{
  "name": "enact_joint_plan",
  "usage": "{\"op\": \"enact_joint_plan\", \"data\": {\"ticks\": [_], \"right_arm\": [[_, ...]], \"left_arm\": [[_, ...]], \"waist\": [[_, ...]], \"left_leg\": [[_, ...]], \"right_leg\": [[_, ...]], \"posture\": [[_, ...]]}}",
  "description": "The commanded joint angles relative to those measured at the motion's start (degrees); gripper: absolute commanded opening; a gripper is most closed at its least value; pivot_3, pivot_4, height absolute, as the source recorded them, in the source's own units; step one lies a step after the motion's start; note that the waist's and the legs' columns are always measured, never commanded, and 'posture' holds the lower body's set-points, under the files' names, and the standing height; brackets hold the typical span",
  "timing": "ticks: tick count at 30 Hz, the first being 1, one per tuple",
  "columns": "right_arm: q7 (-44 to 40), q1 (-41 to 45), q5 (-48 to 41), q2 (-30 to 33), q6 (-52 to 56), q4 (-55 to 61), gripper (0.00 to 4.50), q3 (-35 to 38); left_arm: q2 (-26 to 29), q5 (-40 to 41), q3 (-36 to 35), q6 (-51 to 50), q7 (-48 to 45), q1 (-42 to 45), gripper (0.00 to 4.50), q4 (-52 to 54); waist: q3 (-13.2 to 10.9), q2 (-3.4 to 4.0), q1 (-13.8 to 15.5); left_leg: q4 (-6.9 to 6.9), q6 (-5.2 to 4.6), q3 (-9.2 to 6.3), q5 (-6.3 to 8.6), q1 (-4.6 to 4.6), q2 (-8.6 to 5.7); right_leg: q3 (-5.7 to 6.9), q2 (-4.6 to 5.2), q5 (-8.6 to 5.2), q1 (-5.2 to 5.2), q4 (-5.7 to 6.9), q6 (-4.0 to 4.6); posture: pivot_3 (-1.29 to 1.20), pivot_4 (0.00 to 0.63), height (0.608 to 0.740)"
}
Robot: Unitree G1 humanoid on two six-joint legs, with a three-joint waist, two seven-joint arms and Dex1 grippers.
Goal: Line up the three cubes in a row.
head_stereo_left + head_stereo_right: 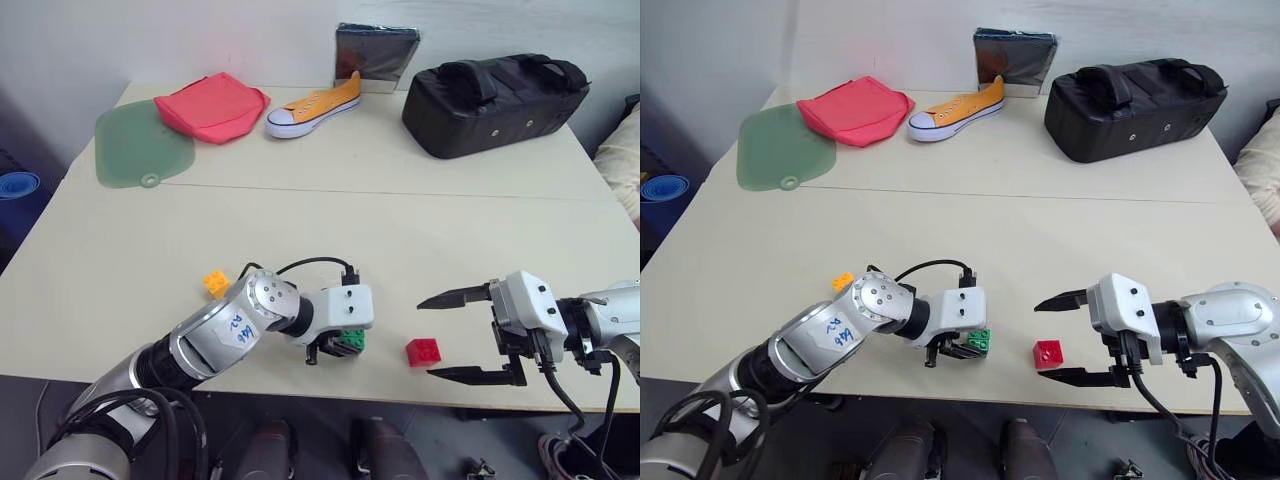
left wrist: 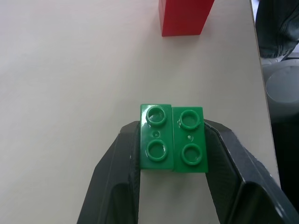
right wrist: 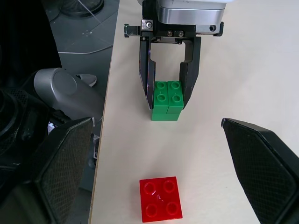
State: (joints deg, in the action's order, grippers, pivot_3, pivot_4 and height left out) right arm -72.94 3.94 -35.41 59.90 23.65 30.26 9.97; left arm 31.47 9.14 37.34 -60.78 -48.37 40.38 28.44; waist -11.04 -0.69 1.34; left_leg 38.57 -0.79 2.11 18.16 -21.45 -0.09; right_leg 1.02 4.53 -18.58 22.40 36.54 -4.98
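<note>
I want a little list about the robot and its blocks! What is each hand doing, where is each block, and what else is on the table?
left gripper: shut on the green cube, near the table's front edge
right gripper: open, holding nothing, beside the red cube
red cube: on the table, between the two grippers
orange-yellow cube: on the table, behind the left arm
row: not made yet
far side of table: green mat, red cloth, orange shoe, black bag
</note>
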Motion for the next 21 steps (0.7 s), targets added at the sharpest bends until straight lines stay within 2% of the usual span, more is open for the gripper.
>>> {"op": "enact_joint_plan", "data": {"ticks": [1,9,11,18,21], "right_arm": [[-0.2,0.7,-0.7,-0.3,-0.8,0.7,4.50,0.7],[-0.7,0.9,-0.6,-0.3,-1.1,0.3,4.50,0.5],[-0.7,1.2,-0.5,-0.4,-1.1,0.1,4.50,0.2],[-0.5,1.2,-0.3,-0.8,-1.6,-0.1,4.50,-0.3],[-0.6,1.1,-0.1,-0.7,-2.0,-0.2,4.50,-0.4]], "left_arm": [[-0.4,1.6,0.2,-0.5,-0.8,-0.3,1.49,0.2],[-1.8,4.7,-2.5,0.1,-0.6,-3.2,1.49,0.3],[-1.6,5.0,-2.6,0.6,-0.6,-3.5,2.23,0.0],[0.3,5.0,-2.6,2.7,-1.3,-3.8,4.36,-0.3],[0.4,5.8,-4.8,2.6,-1.3,-3.4,4.44,-0.3]], "waist": [[0.0,0.00,0.0],[0.0,0.00,0.0],[0.0,0.00,0.0],[0.0,0.00,0.0],[0.0,0.00,0.0]], "left_leg": [[0.00,0.00,0.00,0.00,0.00,0.00],[-0.01,0.00,0.00,0.00,0.00,0.00],[-0.01,0.00,-0.01,0.00,-0.01,0.00],[-0.02,0.00,0.00,0.00,-0.01,0.01],[-0.03,0.00,0.00,0.00,-0.01,0.01]], "right_leg": [[0.00,0.00,0.00,0.00,0.00,0.00],[0.00,0.00,0.00,0.00,-0.02,0.00],[0.00,0.00,0.00,0.00,-0.02,0.00],[0.00,0.00,0.00,0.02,-0.02,0.00],[0.01,0.00,0.00,0.02,-0.02,0.00]], "posture": [[0.00,0.150,0.740],[0.00,0.150,0.740],[0.00,0.150,0.740],[0.00,0.150,0.740],[0.00,0.150,0.740]]}}
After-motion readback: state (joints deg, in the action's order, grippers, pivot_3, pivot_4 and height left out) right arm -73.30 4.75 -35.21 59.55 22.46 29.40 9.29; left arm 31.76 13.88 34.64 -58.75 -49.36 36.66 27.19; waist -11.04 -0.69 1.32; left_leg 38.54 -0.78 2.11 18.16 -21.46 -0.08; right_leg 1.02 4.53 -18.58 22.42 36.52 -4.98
